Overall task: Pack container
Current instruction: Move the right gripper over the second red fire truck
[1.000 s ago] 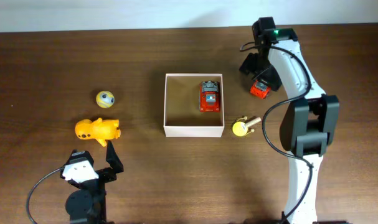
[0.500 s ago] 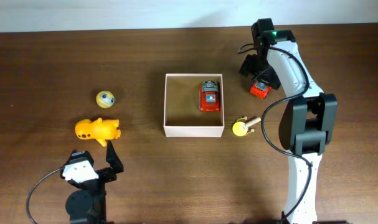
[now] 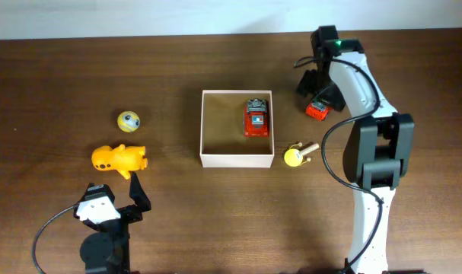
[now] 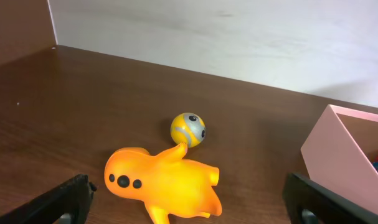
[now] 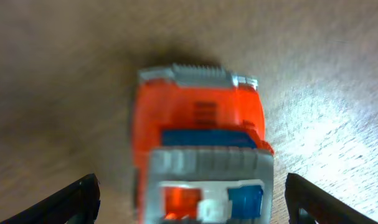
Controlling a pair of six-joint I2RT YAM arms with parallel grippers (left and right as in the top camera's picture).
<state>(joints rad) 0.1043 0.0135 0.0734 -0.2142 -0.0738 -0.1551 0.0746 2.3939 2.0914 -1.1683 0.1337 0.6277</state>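
Note:
The container (image 3: 237, 159) is a square white-walled box with a tan inside, in the middle of the table. A red toy truck (image 3: 256, 117) lies in its right half. A second red and grey toy truck (image 3: 317, 109) lies on the table to the container's right, and it fills the right wrist view (image 5: 198, 134). My right gripper (image 3: 317, 93) is open just above it, with a finger on each side (image 5: 192, 199). My left gripper (image 3: 115, 202) is open and empty near the front left. In the left wrist view (image 4: 189, 199) it sits just short of an orange animal toy (image 4: 160, 186).
A small yellow ball with a grey face (image 3: 128, 120) lies behind the orange toy (image 3: 118, 159). A yellow ball on a wooden stick (image 3: 295, 156) lies by the container's front right corner. The container's corner shows at the right of the left wrist view (image 4: 338, 155).
My right gripper has moved down slightly over the loose red truck. The left arm and the other toys have not moved.

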